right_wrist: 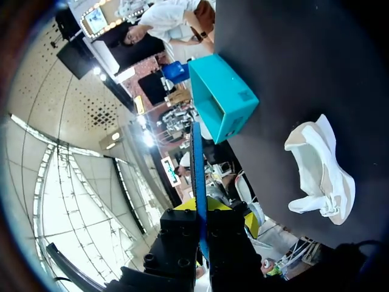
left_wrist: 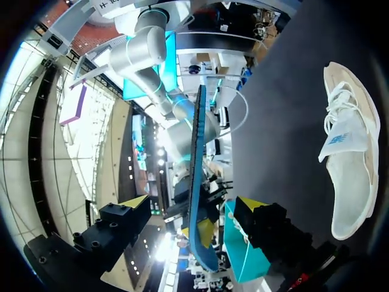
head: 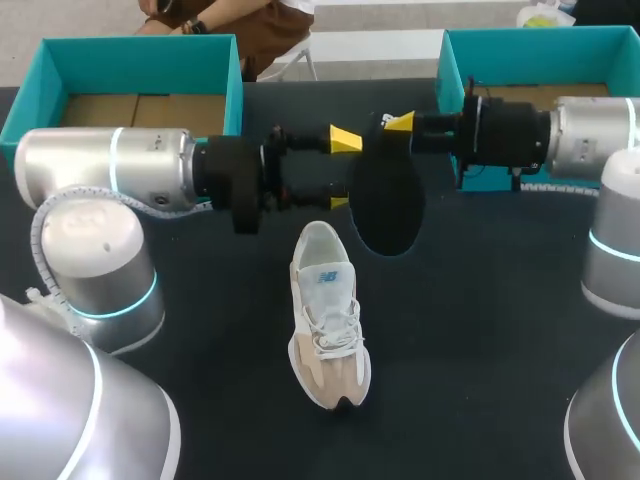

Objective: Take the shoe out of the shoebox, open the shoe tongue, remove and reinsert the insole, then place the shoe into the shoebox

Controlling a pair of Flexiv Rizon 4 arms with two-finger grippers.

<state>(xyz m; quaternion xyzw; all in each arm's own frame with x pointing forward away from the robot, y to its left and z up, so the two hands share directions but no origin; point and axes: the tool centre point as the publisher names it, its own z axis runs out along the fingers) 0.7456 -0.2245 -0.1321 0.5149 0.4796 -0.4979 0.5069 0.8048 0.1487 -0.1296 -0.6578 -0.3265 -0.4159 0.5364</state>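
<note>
A white and beige shoe [head: 325,320] lies on the dark table, toe toward the front edge; it also shows in the wrist views [left_wrist: 349,158] [right_wrist: 319,170]. My right gripper [head: 400,122] is shut on the rear end of the black insole [head: 388,210], which is held flat above the table behind the shoe. In the right wrist view the insole's blue edge [right_wrist: 197,164] runs out from between that gripper's [right_wrist: 203,210] fingers. My left gripper [head: 342,172] stands open beside the insole. Its fingers straddle the insole's edge [left_wrist: 196,152] without touching it, the left gripper [left_wrist: 194,204] wide.
Two teal shoeboxes stand at the back of the table, one at the left [head: 140,50] and one at the right [head: 540,40]. The left one also shows in the right wrist view [right_wrist: 222,97]. Both arms' bases flank the shoe.
</note>
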